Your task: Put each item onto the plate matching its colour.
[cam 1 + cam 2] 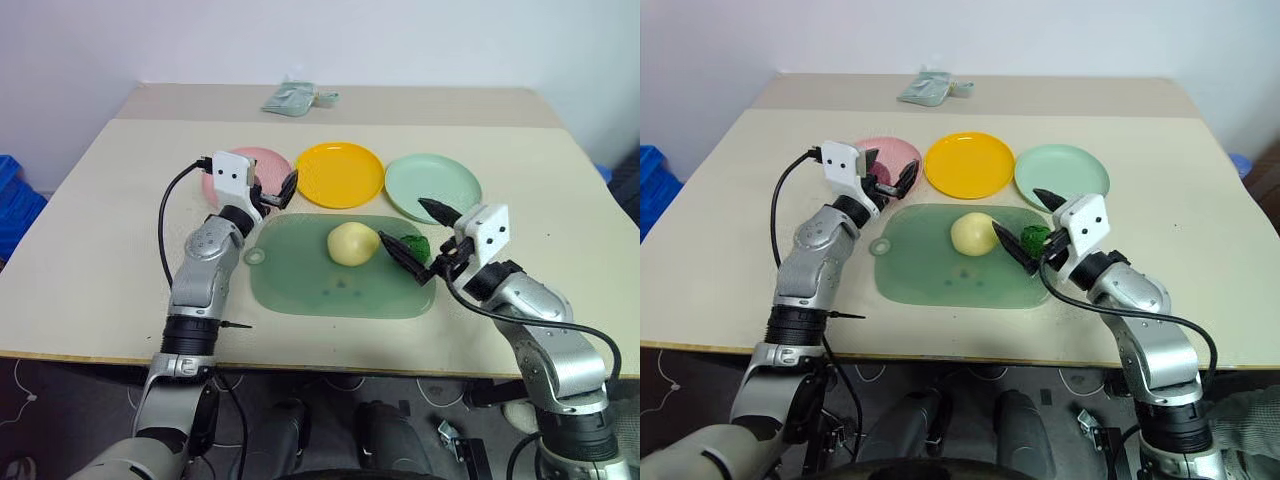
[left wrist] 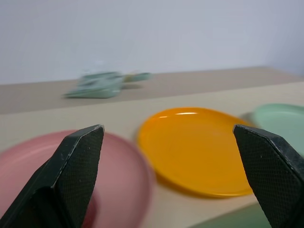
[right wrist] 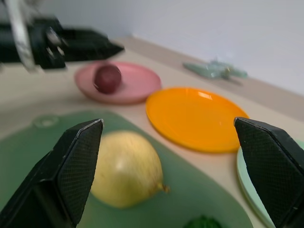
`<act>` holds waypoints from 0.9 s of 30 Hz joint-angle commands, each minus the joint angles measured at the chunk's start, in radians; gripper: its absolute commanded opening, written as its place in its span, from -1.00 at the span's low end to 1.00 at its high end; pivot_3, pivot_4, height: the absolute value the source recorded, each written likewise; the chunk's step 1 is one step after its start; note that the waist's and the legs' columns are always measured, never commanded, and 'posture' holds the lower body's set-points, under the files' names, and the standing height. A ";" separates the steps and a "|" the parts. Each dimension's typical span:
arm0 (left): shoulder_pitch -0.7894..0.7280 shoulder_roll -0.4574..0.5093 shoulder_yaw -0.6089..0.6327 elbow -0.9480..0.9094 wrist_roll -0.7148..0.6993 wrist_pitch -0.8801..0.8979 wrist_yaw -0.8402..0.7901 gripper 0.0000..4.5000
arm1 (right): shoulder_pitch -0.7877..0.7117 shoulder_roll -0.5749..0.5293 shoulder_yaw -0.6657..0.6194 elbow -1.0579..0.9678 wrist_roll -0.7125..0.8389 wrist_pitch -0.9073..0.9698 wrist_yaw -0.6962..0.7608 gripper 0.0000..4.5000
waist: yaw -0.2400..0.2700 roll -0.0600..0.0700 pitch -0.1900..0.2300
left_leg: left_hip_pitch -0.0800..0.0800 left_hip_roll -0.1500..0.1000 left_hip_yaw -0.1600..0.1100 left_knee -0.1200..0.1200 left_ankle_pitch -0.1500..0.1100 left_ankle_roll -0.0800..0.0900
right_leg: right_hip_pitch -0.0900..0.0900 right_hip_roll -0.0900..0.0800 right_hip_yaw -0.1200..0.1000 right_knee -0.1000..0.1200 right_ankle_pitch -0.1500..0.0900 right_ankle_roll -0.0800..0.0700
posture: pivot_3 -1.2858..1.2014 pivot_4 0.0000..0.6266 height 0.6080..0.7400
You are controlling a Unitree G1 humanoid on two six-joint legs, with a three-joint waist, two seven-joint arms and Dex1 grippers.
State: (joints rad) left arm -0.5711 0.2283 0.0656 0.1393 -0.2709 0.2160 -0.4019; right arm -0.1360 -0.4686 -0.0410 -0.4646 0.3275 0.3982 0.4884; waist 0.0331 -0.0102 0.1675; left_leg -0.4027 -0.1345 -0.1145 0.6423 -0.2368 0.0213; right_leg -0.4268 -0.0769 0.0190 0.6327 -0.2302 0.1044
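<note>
1. The left hand [image 1: 262, 190] is held with fingers apart above the pink plate [image 3: 137, 85], where the dark red-purple item [image 3: 107, 78] lies.
2. The right hand [image 1: 418, 238] is poised, fingers spread, beside the pink plate's neighbouring green tray [image 1: 300, 280], which carries the yellow item [image 1: 352, 243] and green item [image 1: 412, 244].
3. A beige desk [image 1: 100, 220] is backed by a white wall [image 1: 320, 40].

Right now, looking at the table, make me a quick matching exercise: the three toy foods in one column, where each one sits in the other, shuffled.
Column one:
1. dark red round toy
2. pale yellow pear-shaped toy
3. bumpy green toy

Column two:
A. on the green tray, near its middle
B. on the pink plate
C. on the green tray, at the edge nearest the right tool

Pairs: 1-B, 2-A, 3-C
</note>
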 commanded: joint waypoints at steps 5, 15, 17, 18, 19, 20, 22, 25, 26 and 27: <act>0.043 0.131 0.057 -0.038 -0.110 -0.056 -0.258 0.98 | -0.061 -0.005 0.044 0.024 -0.038 0.056 -0.019 1.00 | -0.001 0.000 0.000 | 0.000 0.000 0.000 0.000 0.000 0.000 | 0.000 0.000 0.000 0.000 0.000 0.000 | 0.03 -0.52 1.00; 0.142 0.172 0.022 -0.142 -0.147 -0.031 -0.389 0.98 | -0.096 -0.025 0.080 0.063 -0.037 0.058 0.071 1.00 | 0.001 0.000 0.000 | -0.001 0.000 0.000 0.000 -0.001 0.001 | 0.000 0.000 0.000 -0.001 0.000 0.000 | 0.03 -0.52 1.00; 0.162 0.177 0.014 -0.167 -0.143 -0.022 -0.392 0.98 | -0.098 -0.038 0.083 0.066 -0.029 0.061 0.102 1.00 | 0.002 0.000 0.000 | -0.001 0.000 0.000 0.000 -0.001 0.001 | 0.000 0.000 0.000 -0.001 0.000 0.000 | 0.03 -0.52 1.00; 0.168 0.177 0.013 -0.175 -0.141 -0.019 -0.391 0.98 | -0.100 -0.044 0.083 0.065 -0.020 0.068 0.120 1.00 | 0.003 0.000 0.000 | -0.001 0.000 0.000 0.000 -0.001 0.001 | 0.000 0.000 0.000 -0.001 0.000 0.000 | 0.03 -0.52 1.00; 0.171 0.178 0.012 -0.182 -0.141 -0.016 -0.389 0.98 | -0.101 -0.050 0.081 0.064 -0.012 0.072 0.137 1.00 | 0.003 0.000 0.000 | -0.001 0.000 0.000 0.000 -0.001 0.001 | 0.000 0.000 0.000 -0.001 0.000 0.000 | 0.03 -0.52 1.00; 0.174 0.178 0.012 -0.189 -0.142 -0.011 -0.387 0.98 | -0.103 -0.056 0.079 0.062 -0.007 0.077 0.152 1.00 | 0.004 0.000 0.000 | -0.001 0.000 0.000 0.000 -0.001 0.001 | 0.000 0.000 0.000 -0.001 0.000 0.000 | 0.03 -0.52 1.00; 0.183 0.182 0.013 -0.195 -0.140 -0.009 -0.388 0.98 | -0.116 -0.069 0.085 0.075 -0.004 0.088 0.176 1.00 | 0.005 0.000 0.000 | -0.001 0.000 0.000 0.000 -0.001 0.001 | 0.000 0.000 0.000 -0.001 0.000 0.000 | 0.03 -0.52 1.00; 0.202 0.192 0.009 -0.205 -0.134 -0.008 -0.391 0.98 | -0.163 -0.073 0.112 0.139 -0.035 0.070 0.203 1.00 | 0.003 0.000 0.000 | -0.001 0.000 0.000 0.001 -0.001 0.001 | 0.000 0.000 0.000 -0.001 0.000 0.000 | 0.03 -0.52 1.00; 0.209 0.194 0.007 -0.211 -0.134 -0.006 -0.391 0.98 | -0.178 -0.073 0.118 0.160 -0.046 0.062 0.209 1.00 | 0.001 0.000 0.000 | -0.001 0.001 0.000 0.000 -0.001 0.001 | 0.000 0.000 0.000 -0.001 0.000 0.000 | 0.03 -0.52 1.00; 0.221 0.201 0.003 -0.216 -0.130 -0.011 -0.397 0.98 | -0.192 -0.077 0.127 0.182 -0.057 0.050 0.221 1.00 | 0.000 0.000 0.000 | -0.001 0.001 0.000 0.000 -0.001 0.001 | 0.000 0.000 0.000 -0.001 0.000 0.000 | 0.03 -0.52 1.00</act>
State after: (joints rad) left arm -0.3578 0.4148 0.0671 -0.0341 -0.4018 0.2115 -0.7904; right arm -0.3005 -0.5331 0.0775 -0.2943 0.2844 0.4769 0.6926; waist 0.0332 -0.0098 0.1675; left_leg -0.4037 -0.1339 -0.1143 0.6426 -0.2378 0.0226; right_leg -0.4270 -0.0770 0.0190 0.6315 -0.2301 0.1040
